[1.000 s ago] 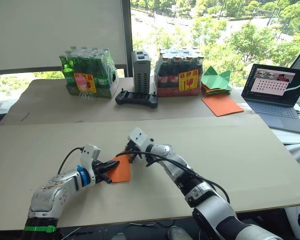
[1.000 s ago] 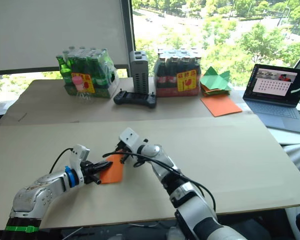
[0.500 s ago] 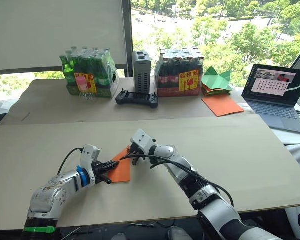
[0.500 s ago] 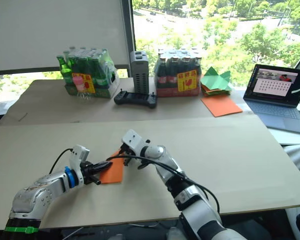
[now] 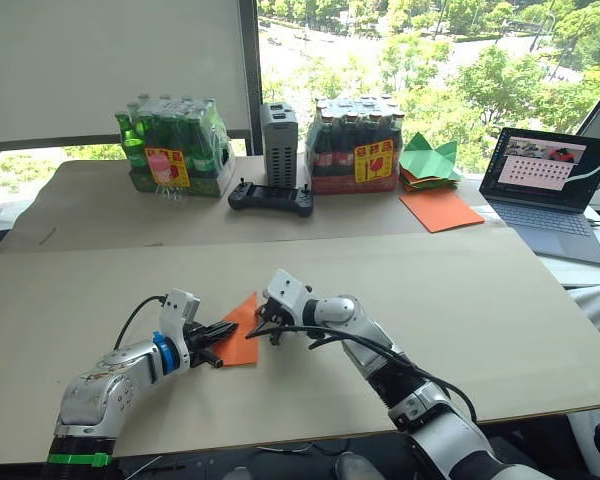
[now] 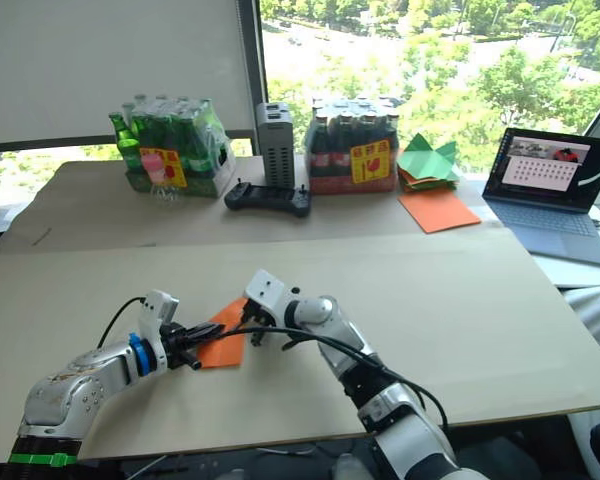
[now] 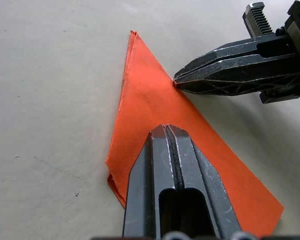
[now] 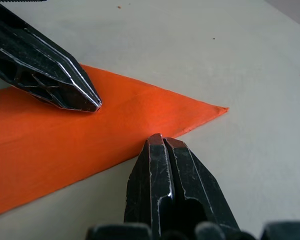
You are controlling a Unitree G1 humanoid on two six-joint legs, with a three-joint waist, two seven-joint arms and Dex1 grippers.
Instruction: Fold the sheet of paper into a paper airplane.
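Observation:
The orange sheet of paper (image 5: 243, 343) lies flat on the table, folded into a pointed triangular paper airplane shape (image 7: 155, 105) with layered edges. My left gripper (image 5: 229, 329) is shut, and its closed tip (image 7: 166, 130) rests on top of the paper near the middle. From the other side comes my right gripper (image 5: 265, 327), also shut, its tip (image 8: 159, 140) touching the paper's long right edge close to the far point. The two tips stand a short way apart.
At the table's back stand a pack of green bottles (image 5: 170, 150), a grey box (image 5: 280, 130), a black controller (image 5: 271, 198) and a pack of dark bottles (image 5: 355, 150). Green paper shapes (image 5: 430, 160), a smooth orange sheet (image 5: 442, 210) and a laptop (image 5: 550, 190) sit back right.
My right gripper has slid nearer along the paper's right edge, uncovering the paper's far point. The left gripper has stayed pressed on the paper.

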